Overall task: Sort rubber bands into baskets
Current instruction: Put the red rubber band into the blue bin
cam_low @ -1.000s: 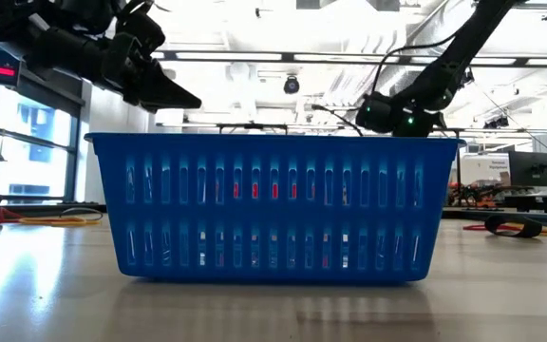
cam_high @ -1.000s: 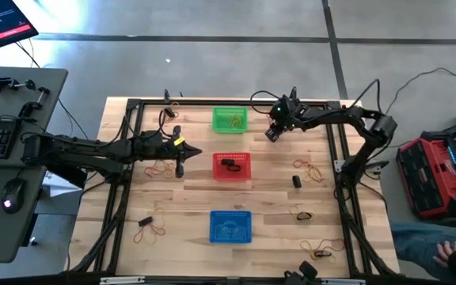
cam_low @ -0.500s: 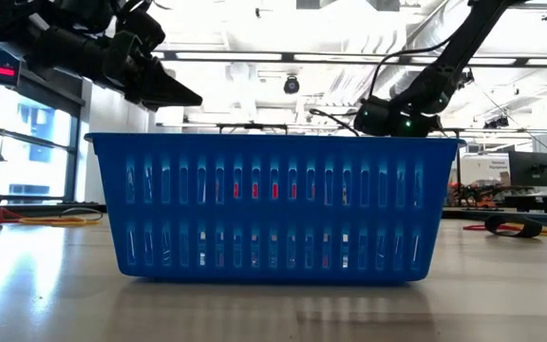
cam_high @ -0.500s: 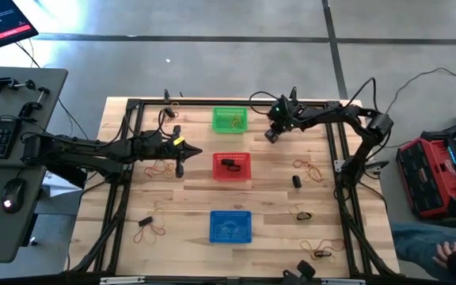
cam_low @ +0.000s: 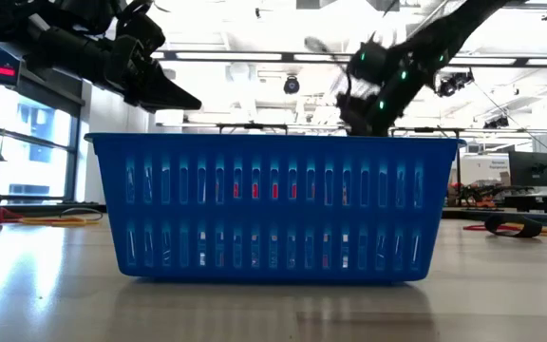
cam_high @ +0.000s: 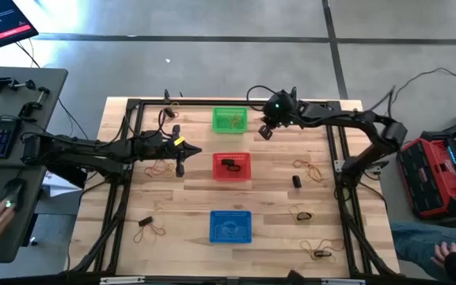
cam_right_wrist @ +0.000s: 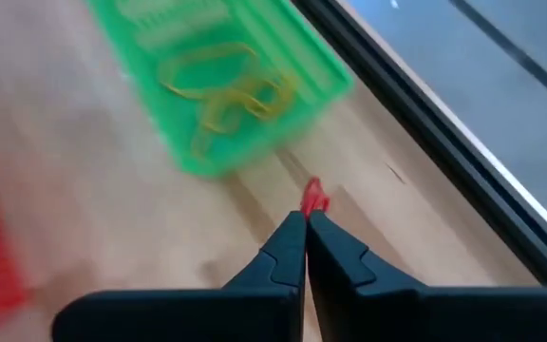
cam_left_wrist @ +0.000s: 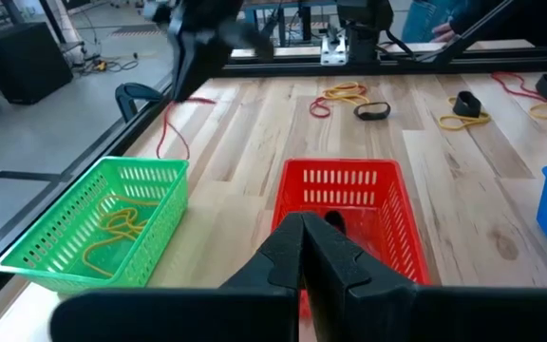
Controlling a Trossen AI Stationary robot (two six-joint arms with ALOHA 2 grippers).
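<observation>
The right end effector (cam_right_wrist: 306, 220) is clenched on a red rubber band (cam_right_wrist: 312, 198), a long red loop dangling below the closed fingertips. It hangs above the worktop (cam_high: 275, 170) just beside the green basket (cam_high: 229, 119), on that basket's right in the high view. The green basket holds yellow bands (cam_right_wrist: 221, 85), so the red band probably belongs in the red basket (cam_high: 231, 167), which sits in the middle of the worktop and already contains a dark band.

To do this well, the arm should carry the band fully over the red basket's rim and lower it inside before letting go, since a thin loop can cling to a finger or bounce out.

The left end effector (cam_left_wrist: 303, 249), fingers pressed together and empty, waits beside the red basket. Loose bands (cam_high: 313, 169) lie scattered on the worktop, and the blue basket (cam_high: 230, 226) stands nearest the front edge.
</observation>
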